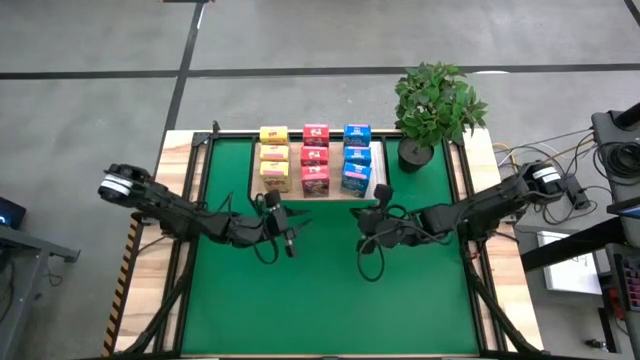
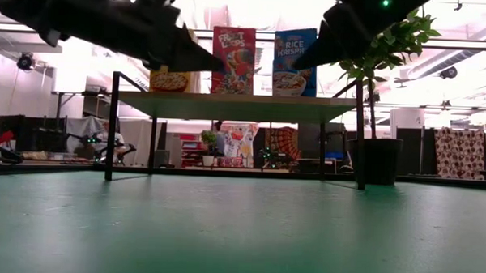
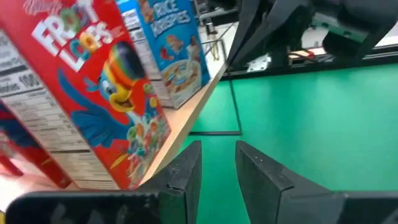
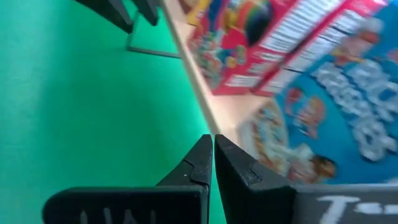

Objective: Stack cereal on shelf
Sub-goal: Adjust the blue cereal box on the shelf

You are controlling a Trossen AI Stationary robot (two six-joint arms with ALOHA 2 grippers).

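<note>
Red box (image 3: 93, 93), upper left of the left wrist view: we read "FROOT LOOPS", and "100" on its side panel.
Blue box (image 3: 168, 50), top centre there: we read "RICE KRISPIES".
Low view, top centre: we read "FROOT LOOPS" and "RICE KRISPIES" again.
Yellow box (image 2: 170, 80): we read nothing.

Nine small printed cardboard cereal boxes (image 1: 314, 160), yellow, pink-red and blue, stand on the low light-wood shelf (image 1: 365, 193) atop the green-matted table (image 1: 330, 290), beside a potted plant (image 1: 432, 110).
</note>
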